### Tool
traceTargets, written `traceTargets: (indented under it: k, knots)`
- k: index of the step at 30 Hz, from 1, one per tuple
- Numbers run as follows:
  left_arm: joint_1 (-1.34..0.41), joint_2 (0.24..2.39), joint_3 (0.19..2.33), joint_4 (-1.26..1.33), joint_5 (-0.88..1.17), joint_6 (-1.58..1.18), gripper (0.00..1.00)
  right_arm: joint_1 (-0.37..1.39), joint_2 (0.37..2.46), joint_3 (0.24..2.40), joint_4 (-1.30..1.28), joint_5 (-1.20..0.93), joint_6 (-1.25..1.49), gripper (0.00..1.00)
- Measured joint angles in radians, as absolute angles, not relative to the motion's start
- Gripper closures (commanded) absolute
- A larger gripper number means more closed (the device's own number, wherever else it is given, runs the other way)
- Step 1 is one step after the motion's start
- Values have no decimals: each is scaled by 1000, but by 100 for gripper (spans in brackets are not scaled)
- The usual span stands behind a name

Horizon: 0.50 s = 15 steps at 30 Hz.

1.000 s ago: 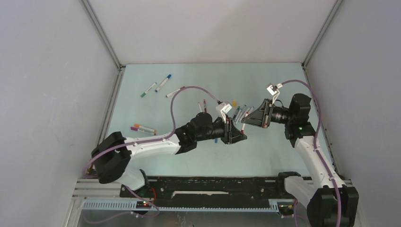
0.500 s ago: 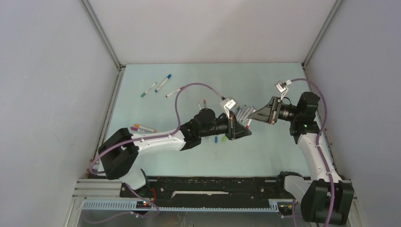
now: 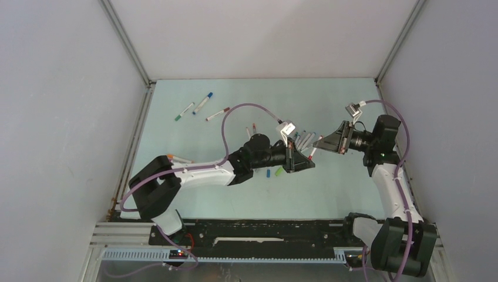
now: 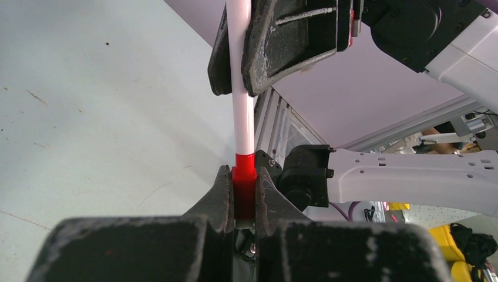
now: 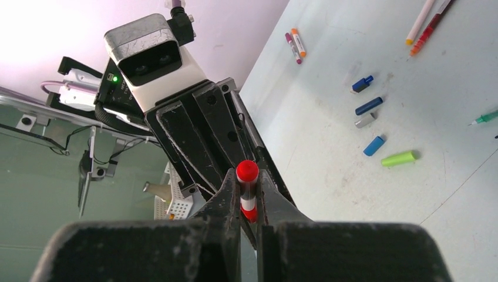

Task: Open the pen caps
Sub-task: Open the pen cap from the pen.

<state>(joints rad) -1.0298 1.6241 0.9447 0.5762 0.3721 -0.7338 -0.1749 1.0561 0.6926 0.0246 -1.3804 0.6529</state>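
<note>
Step in hand, as judged: pulling one cap off a pen held between both arms. The left gripper is closed tight on the red cap, its pads bearing on both sides. The right gripper is clamped just as tight on the white barrel, near the end away from the cap. The pen is held in the air above the table, right of centre in the overhead view. To do this well, the two arms should draw apart straight along the barrel's axis. Any sideways load would risk bending the slim barrel or levering it out of the right gripper's pads. A slight twist may help free the fit. The cap is short, stubby, glossy red plastic, slightly wider than the barrel. No gap shows where they meet, so I judge it to be seated. Removed caps, among them a green cap and a blue cap, lie loose on the table nearby.
</note>
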Motion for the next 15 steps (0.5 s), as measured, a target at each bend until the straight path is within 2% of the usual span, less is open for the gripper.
traceTargets:
  k: [11, 15]
  knots:
    - [-1030, 1617, 925, 587, 369, -730, 100, -181, 1105, 693, 83, -1437, 700, 100]
    - [-1073, 1603, 827, 356, 530, -696, 100, -269, 1128, 756, 197, -1277, 727, 100]
